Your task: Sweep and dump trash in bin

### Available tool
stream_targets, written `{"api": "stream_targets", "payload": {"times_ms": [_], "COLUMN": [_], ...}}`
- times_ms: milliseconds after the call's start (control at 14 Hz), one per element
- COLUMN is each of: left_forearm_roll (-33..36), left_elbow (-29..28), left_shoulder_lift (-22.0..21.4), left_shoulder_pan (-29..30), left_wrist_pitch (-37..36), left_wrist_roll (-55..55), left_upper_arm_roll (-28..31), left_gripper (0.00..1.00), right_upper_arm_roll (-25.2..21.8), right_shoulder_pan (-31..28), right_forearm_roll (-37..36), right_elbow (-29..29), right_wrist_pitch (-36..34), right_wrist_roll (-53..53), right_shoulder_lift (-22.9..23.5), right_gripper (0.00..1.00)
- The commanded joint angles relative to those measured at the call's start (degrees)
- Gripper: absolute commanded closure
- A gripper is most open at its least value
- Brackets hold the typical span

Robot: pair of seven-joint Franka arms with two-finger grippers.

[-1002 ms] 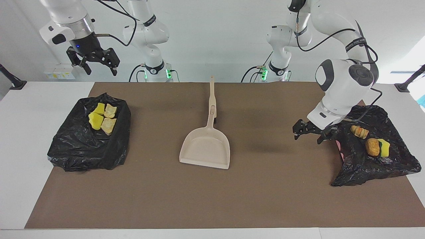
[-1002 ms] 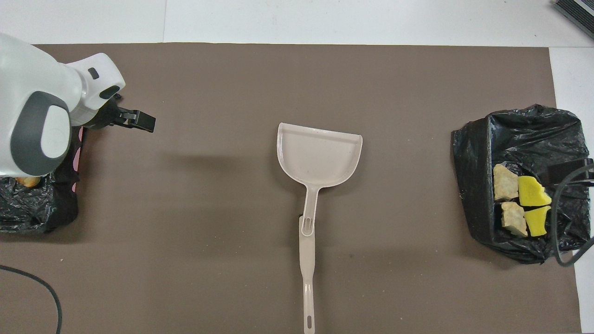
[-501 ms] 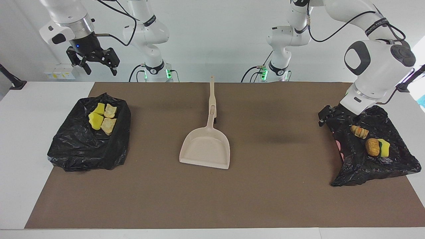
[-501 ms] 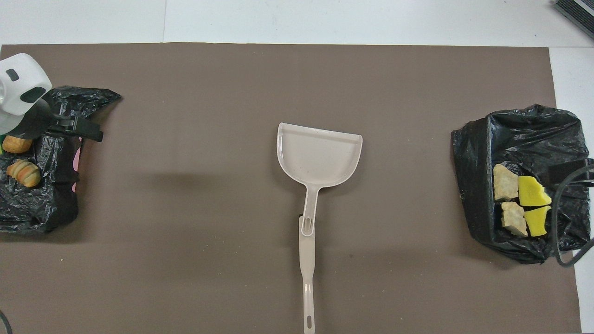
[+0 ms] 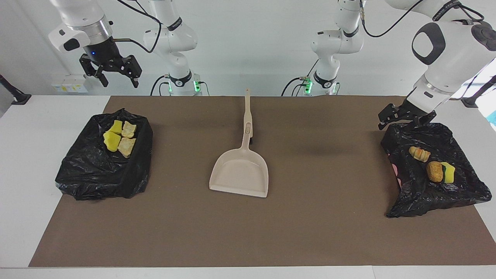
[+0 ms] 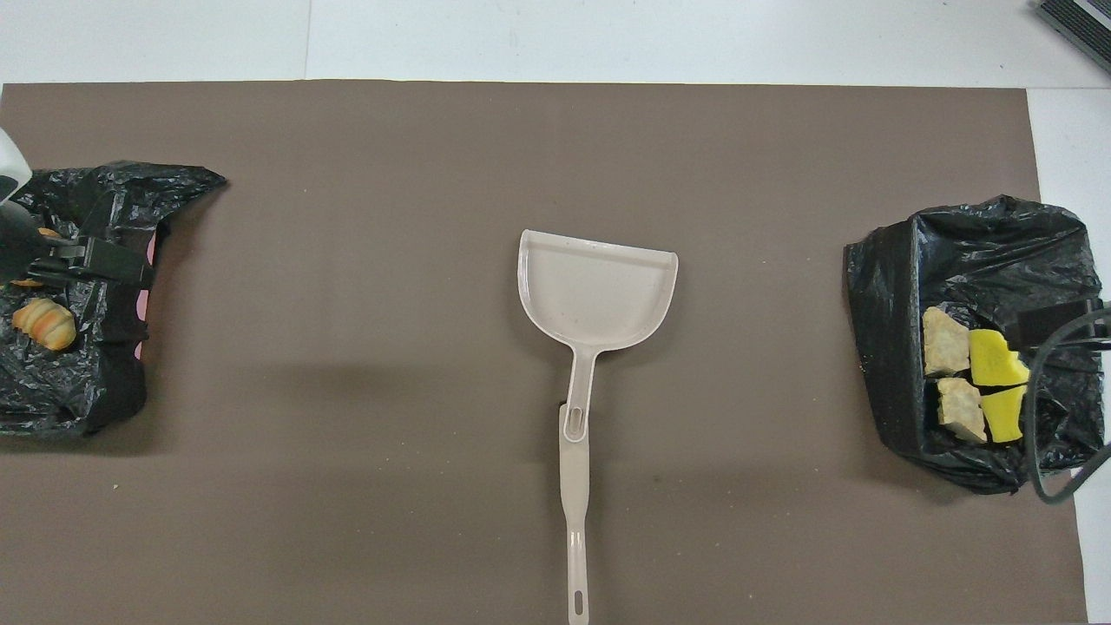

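The trash lies in two black bag-lined bins. The bin at the right arm's end (image 5: pixel 93 174) (image 6: pixel 885 347) holds two yellow sponge pieces (image 5: pixel 111 140) (image 6: pixel 994 358) and two tan chunks (image 5: pixel 126 146) (image 6: pixel 944 340). The bin at the left arm's end (image 5: pixel 438 193) (image 6: pixel 87 391) holds a croissant piece (image 5: pixel 419 153) (image 6: pixel 42 323), a brown chunk (image 5: pixel 434 171) and a yellow-green sponge (image 5: pixel 448 172). My left gripper (image 5: pixel 403 122) (image 6: pixel 87 260) is open and empty over that bin's edge nearest the dustpan. My right gripper (image 5: pixel 116 80) is open and empty, raised high over the other bin.
A beige dustpan (image 5: pixel 240 170) (image 6: pixel 597 286) lies flat mid-mat, its long handle (image 5: pixel 247 116) pointing toward the robots. A brown mat (image 5: pixel 310 224) covers the white table. A cable (image 6: pixel 1037 451) hangs over the bin at the right arm's end.
My left gripper has risen and drawn back from over the mat beside its bin to over the bin's edge nearest the dustpan. The right gripper has barely moved.
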Motion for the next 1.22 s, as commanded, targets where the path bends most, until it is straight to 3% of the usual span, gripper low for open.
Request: {"api": "stream_targets", "payload": {"times_ms": [0,716,1145], "left_forearm_roll": [2.6,4.8,4.7], "left_elbow": [-1.7,-4.9,-3.1], "left_shoulder_lift": [-3.6,-8.8,-7.8], "left_shoulder_pan": [0.5,-0.3,-0.4], "left_wrist_pitch": [-2.2,-5.1,-4.2], "left_wrist_roll": [-1.5,-0.1,3.8], "left_upper_arm_roll": [-0.4,-0.7,-0.8], "left_gripper": [0.0,0.0,0.0], "right_upper_arm_roll": [0.0,-0.1,-0.1], "right_shoulder_pan": [-0.3,-0.3,-0.6], "right_forearm_roll": [0.5,-0.4,-0.3], "right_elbow": [-1.0,-1.1,-1.4], "right_wrist_pitch": [0.1,0.1,-0.1], "right_wrist_roll": [-1.8,-3.8,-5.2], "right_shoulder_lift": [-1.1,-1.2,-1.4], "right_gripper": [0.0,0.0,0.0]}}
